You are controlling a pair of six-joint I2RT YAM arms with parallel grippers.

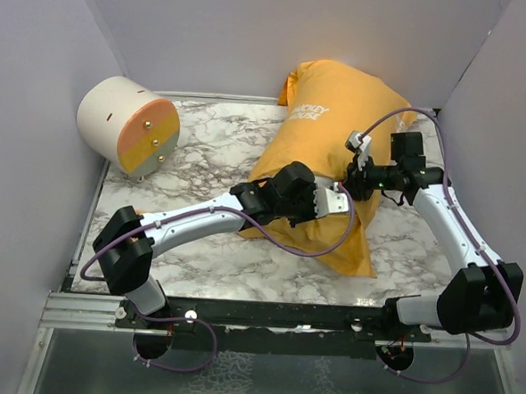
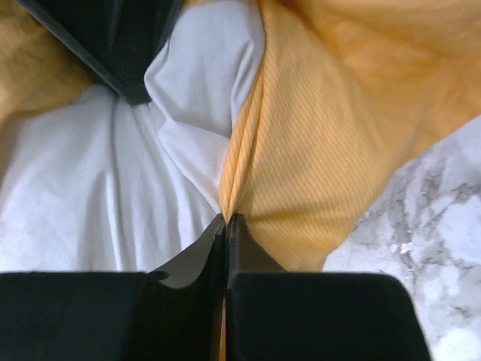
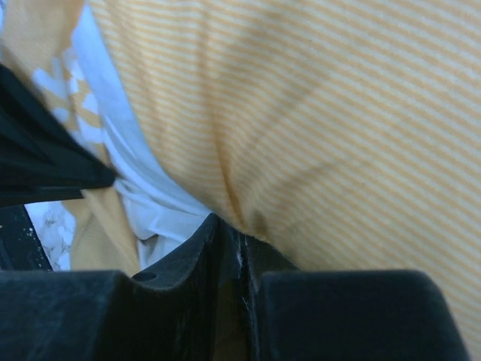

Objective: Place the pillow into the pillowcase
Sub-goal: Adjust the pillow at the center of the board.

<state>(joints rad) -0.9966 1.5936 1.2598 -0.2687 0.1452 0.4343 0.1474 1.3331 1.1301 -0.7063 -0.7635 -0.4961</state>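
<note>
Lab cell — plain walls (image 1: 255, 27), marble tbl (image 1: 203, 149)

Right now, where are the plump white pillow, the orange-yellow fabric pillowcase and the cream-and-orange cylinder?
plump white pillow (image 2: 83, 195): left wrist view, its exposed fabric.
orange-yellow fabric pillowcase (image 1: 339, 121): top external view, beside the lettering.
cream-and-orange cylinder (image 1: 112, 107): top external view, cream side wall.

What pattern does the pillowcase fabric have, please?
Fine orange-yellow stripes, clearest on the pillowcase in the right wrist view.

a white marble-patterned tabletop (image 1: 222, 141) sits boxed in by plain pale grey walls (image 1: 255, 27) on three sides.
</note>
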